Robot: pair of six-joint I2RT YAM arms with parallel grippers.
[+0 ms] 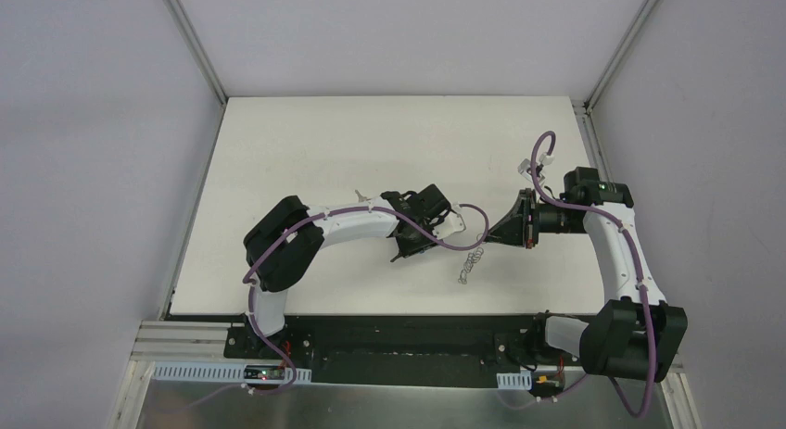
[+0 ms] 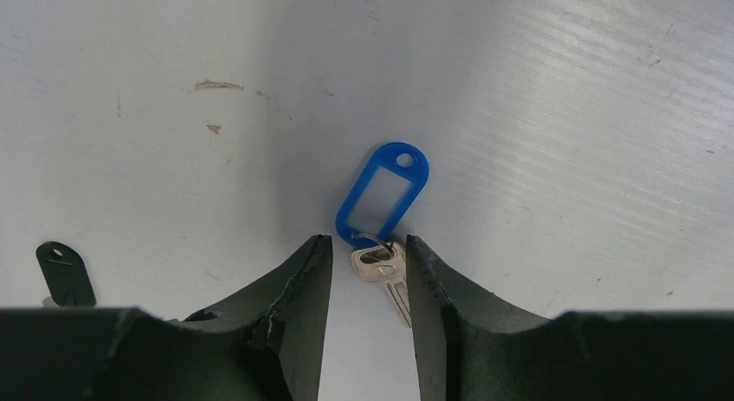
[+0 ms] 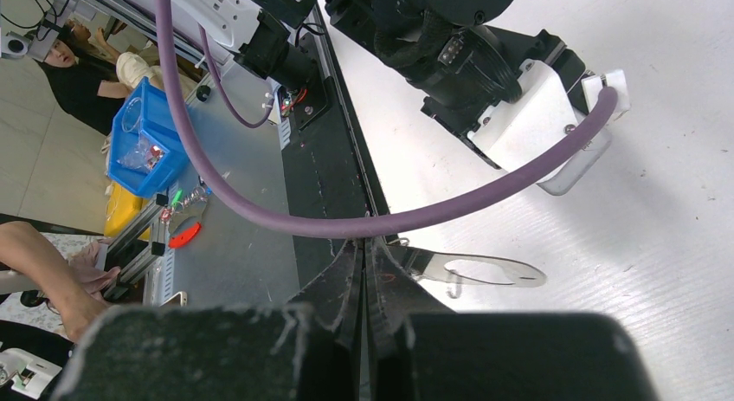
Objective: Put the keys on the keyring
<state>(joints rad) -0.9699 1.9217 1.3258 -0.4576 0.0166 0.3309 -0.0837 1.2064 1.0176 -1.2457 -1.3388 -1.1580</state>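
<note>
Left end effector [image 2: 368, 241] parted astride partly hidden key [image 2: 385, 275]; right end effector [image 3: 364, 242] clamps keyring [image 3: 524, 275].

Blue tag [image 2: 383, 193] glossy plastic; key [image 2: 387, 278] shiny metal; black key head [image 2: 65, 274] matt plastic; keyring [image 3: 526, 276] polished metal.

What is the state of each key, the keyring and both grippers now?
left gripper: open.
right gripper: shut on the keyring.
keyring: one end pinched, the rest sticks out.
blue-tag key: flat on the table, between the left gripper's open jaws.
black-head key: flat on the table, free.
</note>
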